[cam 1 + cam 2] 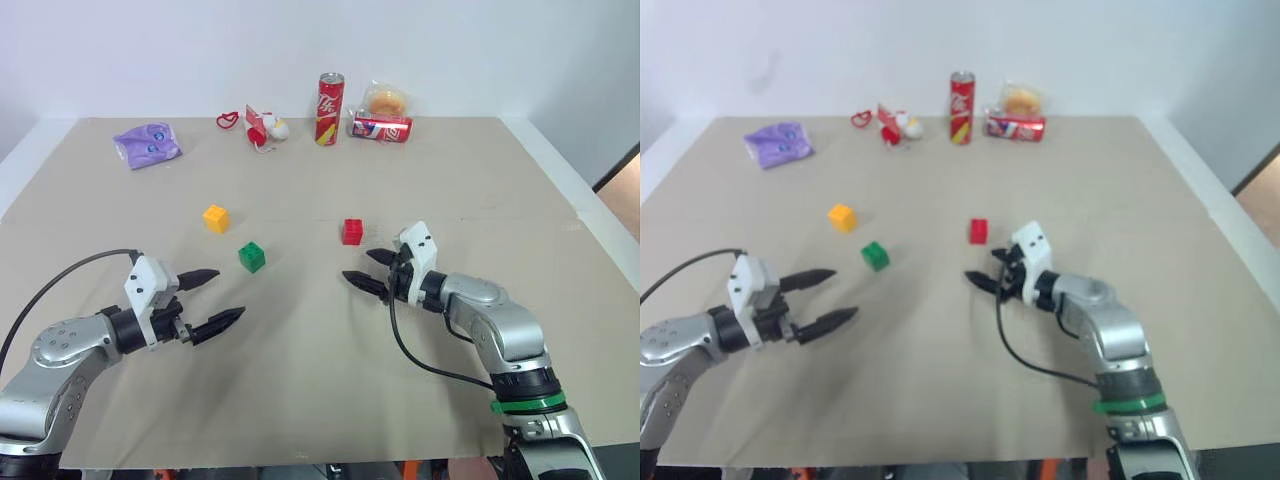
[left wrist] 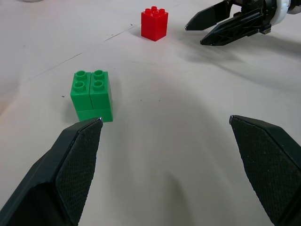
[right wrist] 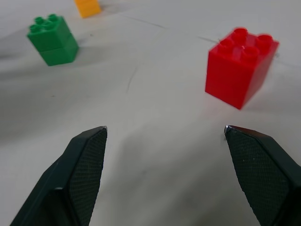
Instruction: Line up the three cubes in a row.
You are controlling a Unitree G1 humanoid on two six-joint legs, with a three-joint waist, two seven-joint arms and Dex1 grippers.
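Observation:
Three studded cubes sit apart on the beige tabletop: a yellow cube [image 1: 216,218] far left, a green cube [image 1: 252,256] nearer and just to its right, and a red cube [image 1: 352,231] toward the middle. My left gripper [image 1: 230,292] hovers open and empty, just short of the green cube [image 2: 91,94], which stands off one fingertip [image 2: 87,129]. My right gripper [image 1: 356,265] is open and empty, low over the table, just in front of the red cube [image 3: 240,66].
Along the far edge stand an upright red soda can [image 1: 330,108], a lying can [image 1: 382,128], a bagged bun [image 1: 387,100], a red-and-white toy [image 1: 265,127] and a purple pouch [image 1: 147,144]. Bare tabletop [image 1: 300,350] lies between the two arms.

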